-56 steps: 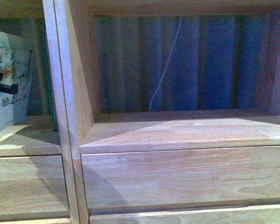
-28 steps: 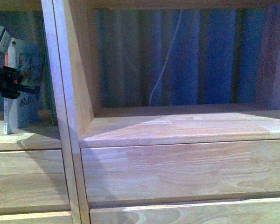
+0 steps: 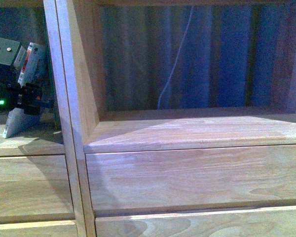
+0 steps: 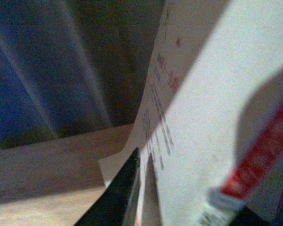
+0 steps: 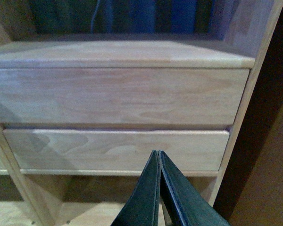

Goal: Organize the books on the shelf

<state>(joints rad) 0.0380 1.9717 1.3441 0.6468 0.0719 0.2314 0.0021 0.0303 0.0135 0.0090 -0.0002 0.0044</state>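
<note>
Pale natural wood forms the shelf (image 3: 187,133), which fills the front view: two columns of cubbies are divided by an upright post (image 3: 64,108), and wide drawers (image 3: 197,177) sit below. The right cubby holds no book; a pleated blue curtain (image 3: 222,59) and a thin white cord (image 3: 175,64) are seen through the open back.

In the left cubby, the white-covered book (image 3: 32,64) is held tilted, its lower corner resting on the cubby floor and its top leaning toward the post. This attitude is judged to serve standing the book upright against the divider.

The left gripper (image 3: 37,98) is clamped on the book; in the left wrist view one dark finger (image 4: 118,188) lies against the white cover (image 4: 212,103) beside its red strip (image 4: 264,150).

The right gripper (image 5: 159,188) is held clear in front of the drawers, jaws pressed together and empty.
</note>
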